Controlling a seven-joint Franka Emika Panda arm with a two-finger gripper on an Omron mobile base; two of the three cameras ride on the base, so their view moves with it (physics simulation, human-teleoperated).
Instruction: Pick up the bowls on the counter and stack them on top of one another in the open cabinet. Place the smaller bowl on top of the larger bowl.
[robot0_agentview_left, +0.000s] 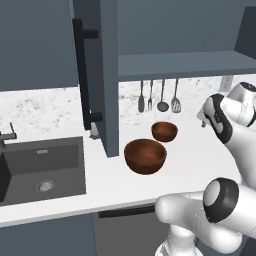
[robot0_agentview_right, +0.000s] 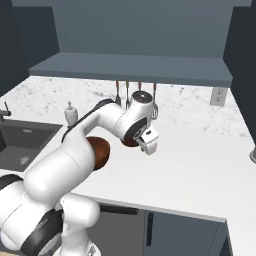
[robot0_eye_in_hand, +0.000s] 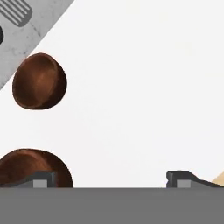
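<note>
Two reddish-brown bowls stand on the white counter (robot0_agentview_left: 115, 185) below the open cabinet's shelf (robot0_agentview_left: 190, 64). The larger bowl (robot0_agentview_left: 145, 156) is nearer the front, the smaller bowl (robot0_agentview_left: 164, 131) behind it by the wall. In the hand view the smaller bowl (robot0_eye_in_hand: 39, 81) lies at the upper left and the larger bowl (robot0_eye_in_hand: 30, 168) at the bottom left, beside one fingertip. My gripper (robot0_eye_in_hand: 111, 178) hangs open over bare counter to the right of both bowls, holding nothing. In the right base view the gripper (robot0_agentview_right: 150, 142) is beside the arm, which hides most of the larger bowl (robot0_agentview_right: 101, 152).
The cabinet door (robot0_agentview_left: 107, 75) with its black bar handle (robot0_agentview_left: 81, 75) juts out left of the bowls. A dark sink (robot0_agentview_left: 40, 167) lies further left. Several utensils (robot0_agentview_left: 160, 97) hang on the marble wall. A soap bottle (robot0_agentview_right: 70, 114) stands by the wall.
</note>
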